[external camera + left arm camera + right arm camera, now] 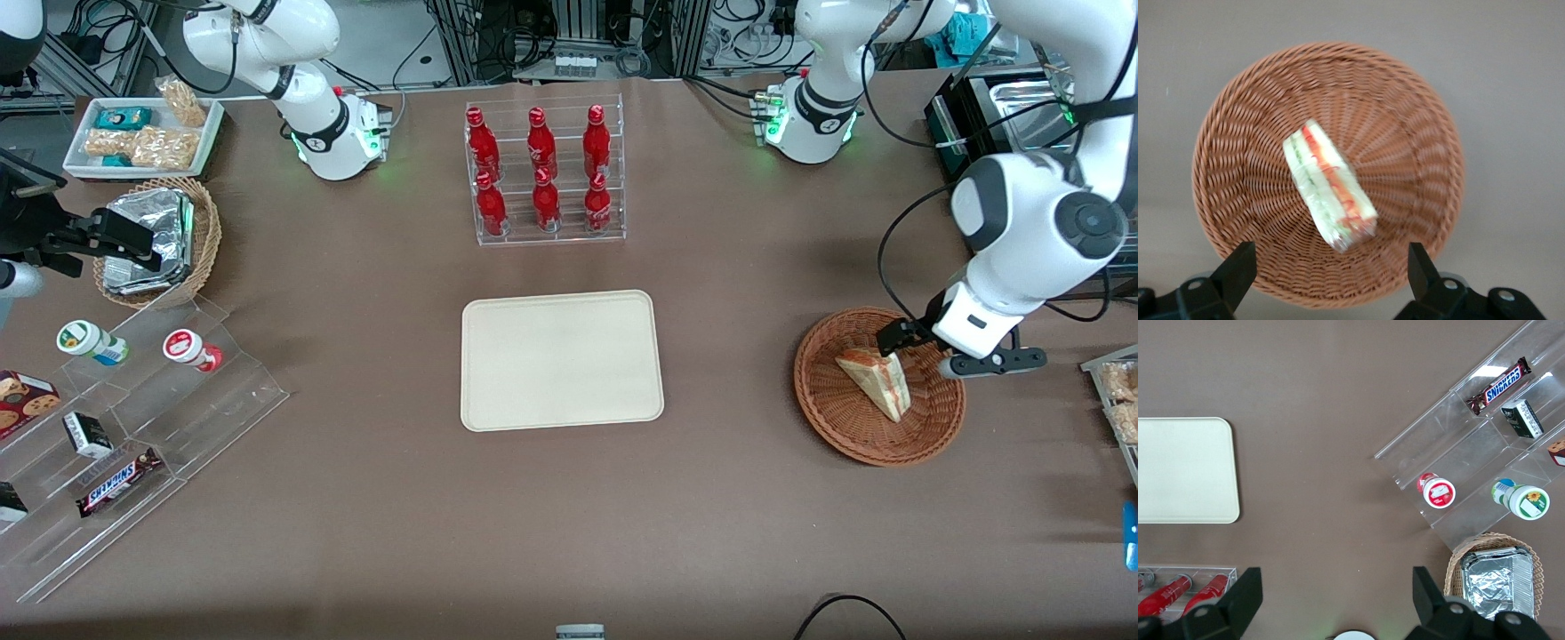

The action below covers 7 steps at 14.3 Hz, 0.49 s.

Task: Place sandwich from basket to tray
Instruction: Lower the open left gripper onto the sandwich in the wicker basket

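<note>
The sandwich point(876, 380), a pale wedge with red and green filling, lies in the reddish-brown wicker basket point(840, 418) toward the working arm's end of the table. My gripper point(920, 351) hangs well above the basket, over its rim farther from the front camera, not touching the sandwich. The left wrist view looks down on the sandwich point(1330, 187) near the middle of the basket point(1405, 133). There the gripper point(1330, 267) is open, its black fingertips point(1238, 267) wide apart with only wicker between them. The cream tray point(562, 360) sits bare at the table's middle.
A clear rack of red bottles point(544, 173) stands farther from the camera than the tray. Toward the parked arm's end are a stepped clear display point(133, 418), a tan basket of foil packets point(160, 240) and a white snack tray point(142, 133). Snack packets point(1120, 391) lie beside the basket.
</note>
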Tool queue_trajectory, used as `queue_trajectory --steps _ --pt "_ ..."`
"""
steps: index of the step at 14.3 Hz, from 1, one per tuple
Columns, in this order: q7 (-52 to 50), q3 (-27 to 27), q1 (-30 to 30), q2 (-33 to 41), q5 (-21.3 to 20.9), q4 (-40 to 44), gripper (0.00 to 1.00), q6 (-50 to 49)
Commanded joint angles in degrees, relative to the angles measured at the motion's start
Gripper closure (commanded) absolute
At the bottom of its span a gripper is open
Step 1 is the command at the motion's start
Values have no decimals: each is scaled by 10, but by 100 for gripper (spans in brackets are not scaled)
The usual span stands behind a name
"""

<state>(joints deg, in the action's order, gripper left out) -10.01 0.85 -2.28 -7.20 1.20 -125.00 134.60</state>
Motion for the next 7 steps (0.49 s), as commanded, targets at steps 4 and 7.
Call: queue_trajectory --steps 4,7 --pt "-321 5 3 -61 4 5 0 94" --pt "-356 5 3 -97 3 4 2 120"
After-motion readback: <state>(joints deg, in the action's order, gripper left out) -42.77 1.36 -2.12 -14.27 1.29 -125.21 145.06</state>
